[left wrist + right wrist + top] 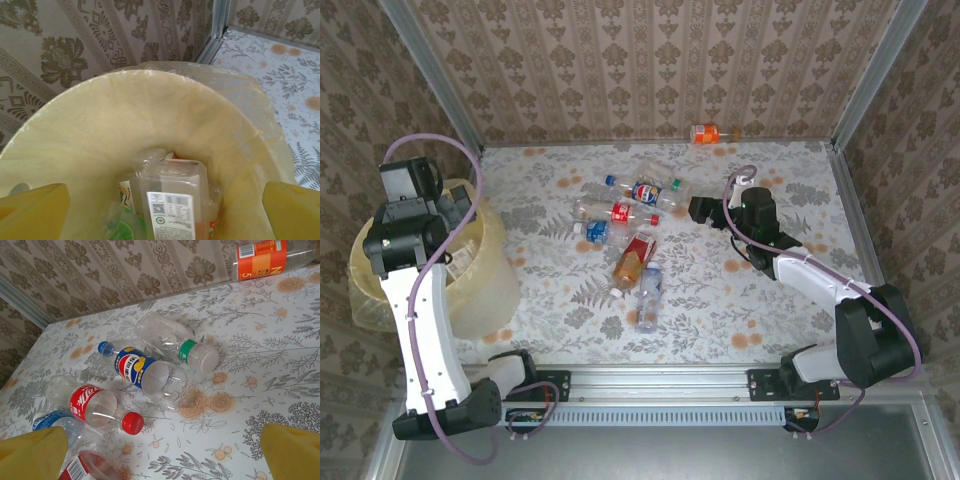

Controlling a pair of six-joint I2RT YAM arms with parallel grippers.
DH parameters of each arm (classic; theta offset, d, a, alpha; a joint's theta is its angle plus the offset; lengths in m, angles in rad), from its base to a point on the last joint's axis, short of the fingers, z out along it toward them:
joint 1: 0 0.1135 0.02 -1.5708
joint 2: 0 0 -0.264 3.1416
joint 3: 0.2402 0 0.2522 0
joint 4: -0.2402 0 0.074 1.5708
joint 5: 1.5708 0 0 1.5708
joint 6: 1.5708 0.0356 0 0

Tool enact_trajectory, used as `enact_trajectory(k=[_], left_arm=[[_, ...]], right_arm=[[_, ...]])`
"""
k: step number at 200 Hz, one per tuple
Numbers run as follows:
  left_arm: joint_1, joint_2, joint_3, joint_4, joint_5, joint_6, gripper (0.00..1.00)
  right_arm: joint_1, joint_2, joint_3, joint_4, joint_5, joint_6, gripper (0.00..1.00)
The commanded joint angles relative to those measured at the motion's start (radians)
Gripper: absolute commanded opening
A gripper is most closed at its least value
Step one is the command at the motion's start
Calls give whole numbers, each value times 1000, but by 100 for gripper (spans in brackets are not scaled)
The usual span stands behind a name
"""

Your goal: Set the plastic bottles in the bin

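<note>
The pale yellow bin (485,290) with its thin liner stands at the table's left edge. My left gripper (448,213) hovers over it, open and empty. In the left wrist view the left gripper (162,212) looks down the bin's wall (125,115) onto a clear square bottle with a white label (175,200) lying inside among others. Several plastic bottles lie mid-table: a blue-labelled one (645,190), a red-labelled one (617,212) and a clear one (648,288). My right gripper (696,209) is open just right of them. In the right wrist view the right gripper (162,452) faces the blue-labelled (142,372), green-labelled (177,342) and red-labelled (95,405) bottles.
An orange-labelled bottle (713,133) lies alone against the back wall, also at the top of the right wrist view (262,257). Patterned walls and metal corner posts close in the table on three sides. Bare floral tabletop (790,180) lies to the right of the pile.
</note>
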Motion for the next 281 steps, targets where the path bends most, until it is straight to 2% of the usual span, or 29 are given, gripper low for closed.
enact_trajectory(k=[1, 25, 57, 74, 89, 123, 153, 176, 214, 240, 281], left_arm=[[5, -15, 2, -9, 68, -21, 100], [4, -28, -2, 32, 152, -21, 100], [-9, -60, -28, 141, 401, -44, 100], [-43, -67, -55, 211, 516, -74, 100], [-100, -64, -77, 270, 557, -99, 100], [-236, -32, -121, 386, 561, -130, 100], [-299, 9, -143, 436, 514, -150, 100], [-305, 30, -162, 456, 481, -177, 100], [-307, 38, -176, 467, 467, -184, 100], [-307, 38, -174, 458, 448, -177, 100], [-306, 42, -179, 459, 433, -174, 100]], right_arm=[[19, -6, 19, -31, 9, 2, 100], [46, -25, 3, -68, 77, 5, 100], [83, -61, -49, -88, 123, 38, 100], [116, -75, -76, -109, 137, 66, 100], [158, -85, -97, -128, 155, 89, 100], [271, -105, -138, -171, 204, 122, 100], [380, -84, -147, -208, 200, 119, 100], [467, -44, -108, -276, 165, 36, 100], [546, 60, -16, -417, 73, -68, 100], [636, 132, 38, -506, 216, -26, 100], [733, 226, 118, -602, 293, -10, 100]])
